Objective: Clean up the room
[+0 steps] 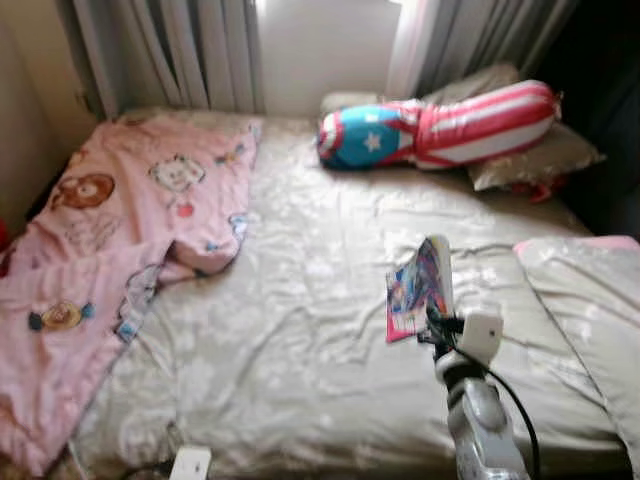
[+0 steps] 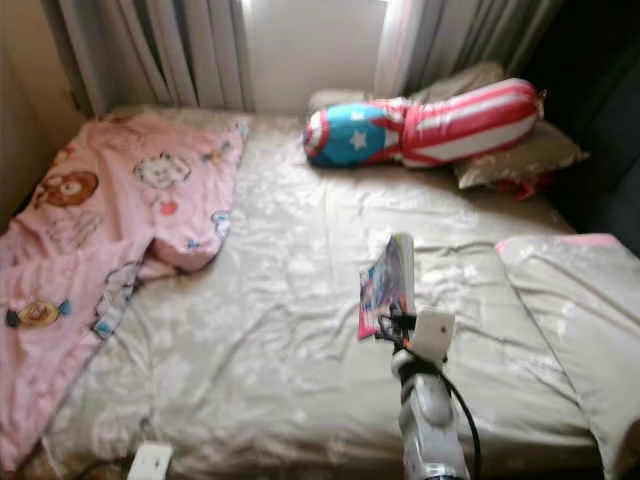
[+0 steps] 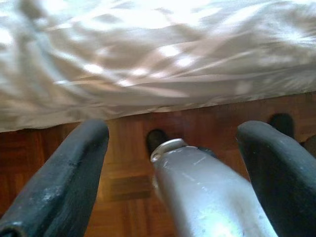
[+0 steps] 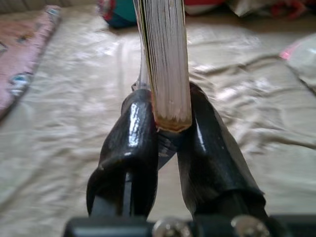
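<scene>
A thick book with a colourful cover [image 1: 418, 290] stands on edge over the right half of the bed's beige sheet [image 1: 290, 350]. My right gripper [image 1: 432, 322] is shut on its lower end. In the right wrist view the two black fingers [image 4: 131, 148] pinch the book's pale page edge [image 4: 163, 59]. My left gripper [image 3: 175, 136] hangs low beside the bed with its fingers [image 3: 69, 177] wide apart and nothing between them, over a wooden floor [image 3: 123, 163].
A pink cartoon blanket [image 1: 110, 240] lies crumpled over the bed's left side. A red-and-white striped bolster with a blue starred end [image 1: 440, 125] rests at the head by grey pillows [image 1: 535, 160]. Another pillow [image 1: 590, 300] sits at right. The white object [image 1: 190, 463] at the near edge is part of my left arm.
</scene>
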`<state>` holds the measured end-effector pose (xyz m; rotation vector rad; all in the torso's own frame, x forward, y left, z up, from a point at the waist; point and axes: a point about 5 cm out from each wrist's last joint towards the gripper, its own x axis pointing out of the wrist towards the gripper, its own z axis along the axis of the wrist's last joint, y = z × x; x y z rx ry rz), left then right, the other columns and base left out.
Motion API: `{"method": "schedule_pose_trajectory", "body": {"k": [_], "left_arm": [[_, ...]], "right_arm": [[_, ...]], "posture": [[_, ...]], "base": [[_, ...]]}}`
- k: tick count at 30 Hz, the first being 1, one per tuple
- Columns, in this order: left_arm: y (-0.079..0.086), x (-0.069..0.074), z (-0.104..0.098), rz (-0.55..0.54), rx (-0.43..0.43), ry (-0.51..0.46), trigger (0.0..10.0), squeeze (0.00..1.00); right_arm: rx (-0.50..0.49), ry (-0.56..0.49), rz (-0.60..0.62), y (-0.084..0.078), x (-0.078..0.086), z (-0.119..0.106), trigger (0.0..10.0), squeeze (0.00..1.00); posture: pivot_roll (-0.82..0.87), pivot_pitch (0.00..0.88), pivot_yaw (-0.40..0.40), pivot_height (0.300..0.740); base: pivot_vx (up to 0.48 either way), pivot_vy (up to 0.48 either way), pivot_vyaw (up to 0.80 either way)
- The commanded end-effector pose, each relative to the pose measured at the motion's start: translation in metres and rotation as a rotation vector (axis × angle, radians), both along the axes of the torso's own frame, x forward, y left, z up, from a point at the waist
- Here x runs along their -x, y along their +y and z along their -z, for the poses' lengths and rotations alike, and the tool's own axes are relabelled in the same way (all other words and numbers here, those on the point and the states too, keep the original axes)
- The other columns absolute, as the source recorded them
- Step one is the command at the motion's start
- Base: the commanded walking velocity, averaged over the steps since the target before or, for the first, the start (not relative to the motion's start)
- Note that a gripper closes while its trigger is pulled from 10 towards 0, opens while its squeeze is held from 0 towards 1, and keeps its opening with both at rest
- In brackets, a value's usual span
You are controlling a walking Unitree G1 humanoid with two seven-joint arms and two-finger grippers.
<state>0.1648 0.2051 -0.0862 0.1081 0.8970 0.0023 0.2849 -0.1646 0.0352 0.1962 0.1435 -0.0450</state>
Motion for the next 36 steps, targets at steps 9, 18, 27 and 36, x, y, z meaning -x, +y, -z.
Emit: {"method": "schedule_pose_trajectory", "body": {"k": [9,18,27,36], "left_arm": [[-0.0065,0.0047,0.0034,-0.002,0.023,0.023,10.0,0.0],[-0.0065,0.0033,0.0026,-0.008,0.034,0.013,10.0,0.0],[-0.0067,0.0025,0.0024,-0.009,0.037,0.013,10.0,0.0],[-0.0066,0.0016,0.002,-0.006,0.037,0.011,10.0,0.0]], "right_arm": [[0.025,-0.062,0.026,-0.0088,-0.0049,-0.0121,10.0,0.0],[0.025,-0.061,0.034,-0.0101,-0.0048,-0.0119,10.0,0.0],[0.033,-0.049,0.036,-0.0107,-0.0044,-0.0099,10.0,0.0],[0.036,-0.037,0.045,-0.0121,-0.0046,-0.0082,10.0,0.0]], "posture": [[-0.08,0.076,-0.09,0.74],[-0.08,0.076,-0.089,0.74],[-0.08,0.073,-0.089,0.74],[-0.08,0.067,-0.089,0.74]], "base": [[0.0,-0.373,0.0],[0.0,0.0,0.0],[0.0,0.0,0.0],[0.143,0.0,0.0]]}}
